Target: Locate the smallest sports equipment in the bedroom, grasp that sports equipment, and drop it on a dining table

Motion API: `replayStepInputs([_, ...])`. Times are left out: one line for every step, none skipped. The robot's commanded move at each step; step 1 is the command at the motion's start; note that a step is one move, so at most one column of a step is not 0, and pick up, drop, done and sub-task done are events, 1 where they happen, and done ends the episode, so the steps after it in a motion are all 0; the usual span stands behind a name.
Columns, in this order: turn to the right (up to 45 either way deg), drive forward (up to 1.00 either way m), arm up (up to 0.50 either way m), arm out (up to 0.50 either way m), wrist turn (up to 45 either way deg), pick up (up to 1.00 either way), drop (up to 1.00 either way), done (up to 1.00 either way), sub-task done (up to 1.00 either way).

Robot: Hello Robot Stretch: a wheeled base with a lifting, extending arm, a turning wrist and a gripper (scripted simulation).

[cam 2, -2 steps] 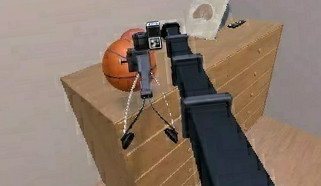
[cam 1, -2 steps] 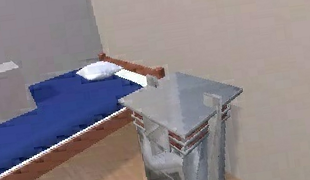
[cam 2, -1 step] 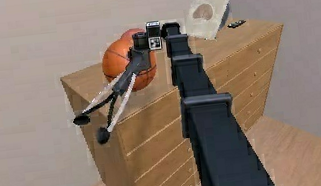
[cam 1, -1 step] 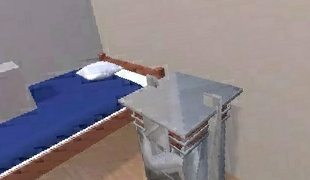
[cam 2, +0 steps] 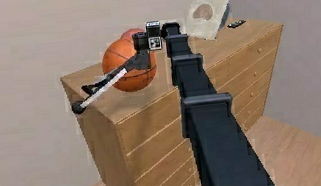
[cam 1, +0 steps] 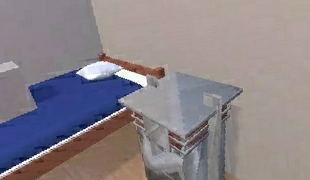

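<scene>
The robot's dark arm (cam 2: 206,116) reached over a light wooden dresser (cam 2: 142,123) in a bedroom with beige walls (cam 2: 24,56) and a wood floor (cam 2: 306,155). The end effector (cam 2: 136,55) was at the dresser top, directly against an orange basketball (cam 2: 119,53) that stood on that surface. With the ball at or behind the fingers, it could not be told whether the end effector held anything, nor how its fingers stood. Below and to the picture's left of the end effector, a slim pale rod (cam 2: 103,87) with a dark tip lay at the dresser's front edge; what it was could not be made out. Farther along the top, to the end effector's right in the picture, a pale tilted object (cam 2: 207,13) leaned near the wall, with a small dark item (cam 2: 237,24) just beside it.

Ahead of the robot stood a bed (cam 1: 35,115) with a blue cover, a wooden frame, a white pillow (cam 1: 97,72) and a grey box (cam 1: 4,91) on top. A grey desk (cam 1: 180,100) stood near the bed's head end.
</scene>
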Motion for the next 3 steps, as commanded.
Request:
replayStepInputs([0.0,0.0,0.0,0.0,45.0,0.0,0.0,0.0,0.0])
replayStepInputs([0.0,0.0,0.0,0.0,21.0,0.0,0.0,0.0,0.0])
replayStepInputs([0.0,0.0,0.0,0.0,0.0,1.0,0.0,0.0,0.0])
